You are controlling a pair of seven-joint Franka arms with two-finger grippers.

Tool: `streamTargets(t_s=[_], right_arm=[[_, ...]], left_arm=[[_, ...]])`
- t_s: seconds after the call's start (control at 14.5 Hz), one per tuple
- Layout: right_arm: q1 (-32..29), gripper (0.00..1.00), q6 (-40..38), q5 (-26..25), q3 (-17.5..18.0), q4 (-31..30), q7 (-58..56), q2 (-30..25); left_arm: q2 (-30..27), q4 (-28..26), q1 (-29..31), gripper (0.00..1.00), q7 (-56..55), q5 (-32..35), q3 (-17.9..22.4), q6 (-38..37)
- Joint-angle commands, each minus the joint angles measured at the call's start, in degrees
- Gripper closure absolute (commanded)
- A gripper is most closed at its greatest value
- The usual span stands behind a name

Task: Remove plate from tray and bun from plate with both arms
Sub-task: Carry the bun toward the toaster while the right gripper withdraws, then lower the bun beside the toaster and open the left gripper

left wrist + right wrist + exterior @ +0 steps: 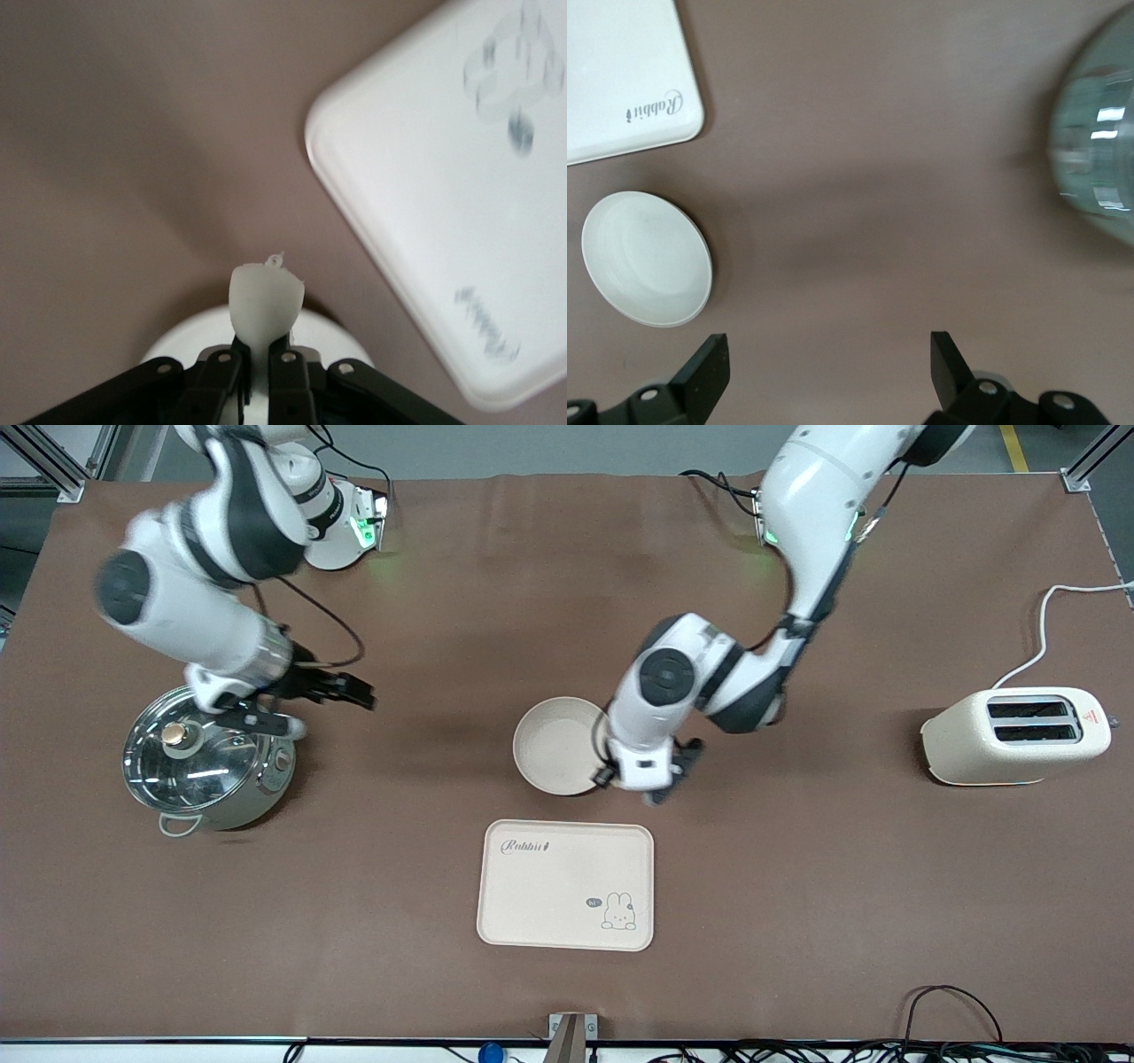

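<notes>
Closest to the front camera, by the middle of the table's (797, 921) near edge: a flat cream tray (567, 886) with round corners, a small rabbit drawing in one near corner and curly writing in a far corner. Nothing on it.

A little farther from the front camera, near the middle of the table and close to the tray's far edge but not touching it: the plate (554, 744), round, cream and shallow, with a raised rim. Nothing inside it.

Above the plate's rim, on the side toward the left arm's end of the table: the left gripper (264, 343), well up and pointing at the table. Black fingers (288, 363) pinched tight together on a small pale bun.

About as far from the front camera as the plate, but way over at the left arm's end of the table: a cream toaster (1010, 737) with two dark slots on top and a white cord (1045, 629) running to the far corner.

At the right arm's end of the table: a shiny metal pot (208, 766) with a glass lid and a gold knob (174, 734).

High up beside the pot, toward the table's middle, over the bare brown table: the right gripper (830, 359). Fingers (709, 363) spread wide apart, holding nothing.

Farthest of all, along the table's far edge: the two arm bases, glowing green.
</notes>
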Motion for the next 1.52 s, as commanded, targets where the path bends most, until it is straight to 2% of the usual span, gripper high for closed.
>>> streamTargets(t_s=[0.0,0.14,0.34,0.55,0.62,0.76,0.83,0.97,1.1,1.24,1.45], right_arm=[[-4.9,0.00,-14.1,-6.8,0.9,13.2,0.7,-0.3],[-5.9,0.00,-17.4,-11.1,0.0,16.3,0.7,-2.6],[-7.3,0.00,-16.9,-13.5,-1.6,19.4,-1.4,-3.1],[-9.9,0.00,-17.7,-13.9,-1.8,21.8,-10.2,-3.0],[-11.2,0.00,-19.3,-13.9,-1.8,22.0,-13.2,-3.3],[-13.3,0.00,-21.0,-13.9,-1.5,23.1,-17.3,-3.4],[-13.7,0.00,-21.7,-13.9,-1.3,23.6,-17.7,-3.4],[-13.9,0.00,-22.2,-13.6,-0.5,23.7,-19.1,-3.4],[-14.1,0.00,-24.4,-13.6,2.5,26.3,-18.5,-3.4],[-15.1,0.00,-26.2,-13.6,4.5,26.5,-18.3,-3.5],[-15.0,0.00,-26.7,-13.6,4.6,26.6,-18.6,-3.5]], left_arm=[[-1.8,-4.0,10.8,0.93,5.7,3.5,-0.8,-2.3],[-1.0,-6.2,16.5,0.92,14.0,3.9,-1.0,-2.1],[2.0,-6.5,23.1,0.91,21.4,4.1,-0.9,0.6],[5.6,-6.5,28.0,0.79,30.7,4.1,-1.0,3.8],[5.7,-6.5,28.2,0.63,31.4,4.1,-1.0,3.8],[5.6,-6.4,28.2,0.16,32.4,4.1,-1.0,3.5],[5.2,-6.2,28.2,0.00,32.5,4.1,-1.1,3.3],[2.8,-5.4,27.9,0.00,32.7,4.1,-2.6,1.5],[-2.3,-2.9,28.2,0.00,34.3,3.9,-3.2,-6.8],[-7.6,0.7,28.6,0.00,41.4,3.3,-3.8,-15.6],[-16.2,2.3,29.9,0.00,49.3,1.3,-3.8,-22.7]])
